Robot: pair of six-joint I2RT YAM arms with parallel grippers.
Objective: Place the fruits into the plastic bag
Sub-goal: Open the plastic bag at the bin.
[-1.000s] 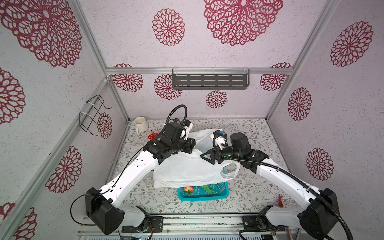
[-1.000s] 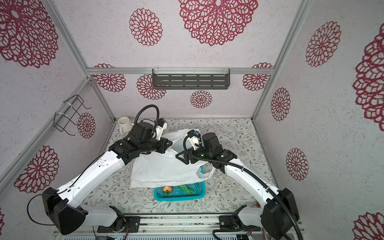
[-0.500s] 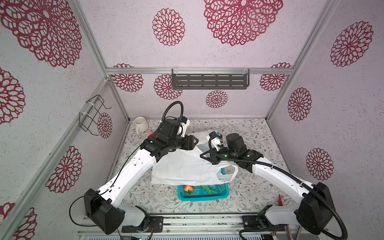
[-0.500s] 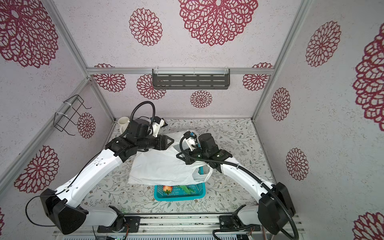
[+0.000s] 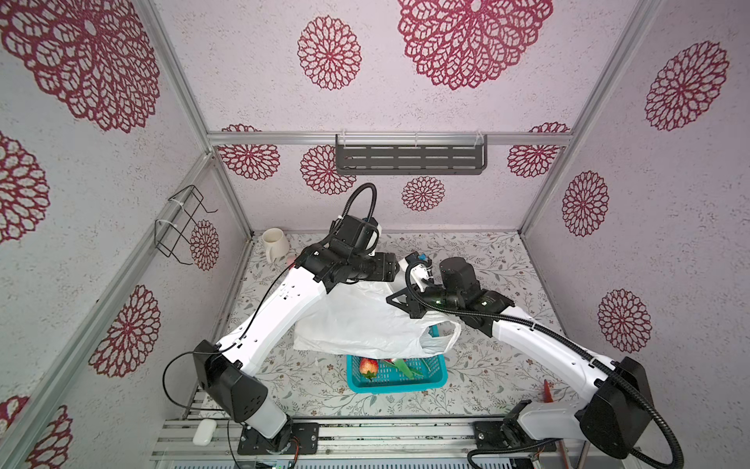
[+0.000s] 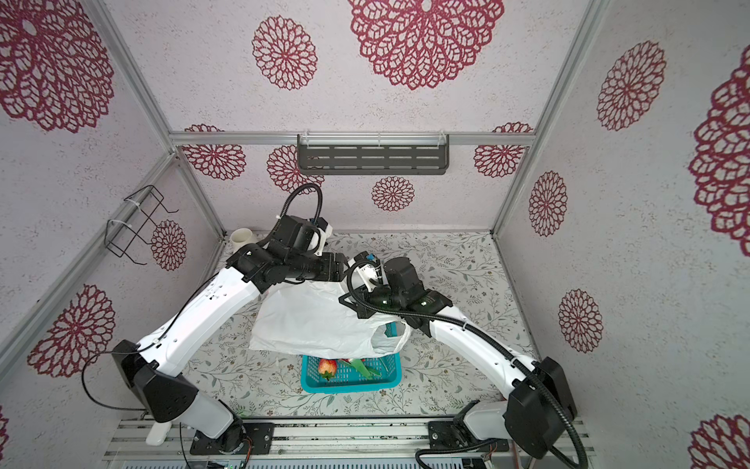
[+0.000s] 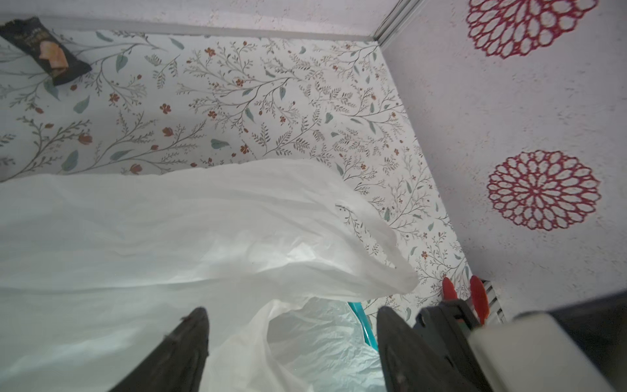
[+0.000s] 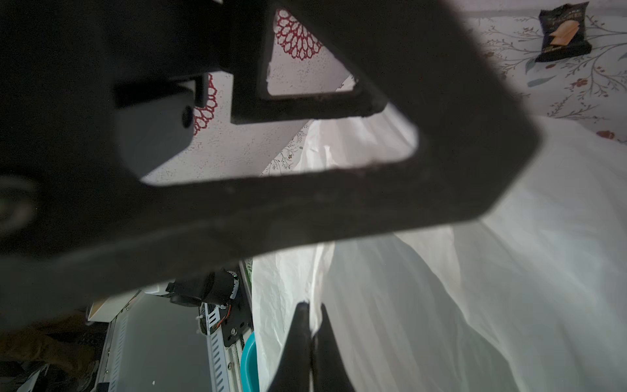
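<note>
The white plastic bag (image 5: 365, 320) (image 6: 320, 320) hangs lifted over the table's middle, its lower edge draped above a teal basket (image 5: 397, 383). In the basket lie a red strawberry (image 5: 368, 366) (image 6: 328, 366) and a long green piece (image 5: 406, 367) (image 6: 365, 368); the bag covers the basket's far part. My right gripper (image 8: 312, 307) is shut on a fold at the bag's edge (image 8: 509, 271). My left gripper (image 7: 291, 310) stands open just above a handle loop of the bag (image 7: 169, 237), holding nothing. The two grippers are close together.
A cream mug (image 5: 275, 243) stands at the back left corner. A dark snack packet (image 7: 44, 51) (image 8: 563, 30) lies on the floral table behind the bag. A red-handled tool (image 5: 548, 392) sits near the right front. A wire rack (image 5: 182, 223) hangs on the left wall.
My left gripper has opened and let go of the bag. My right gripper has shut on the bag's edge. My left arm has shifted toward the back and right, my right arm slightly to the left, and the bag hangs a little differently.
</note>
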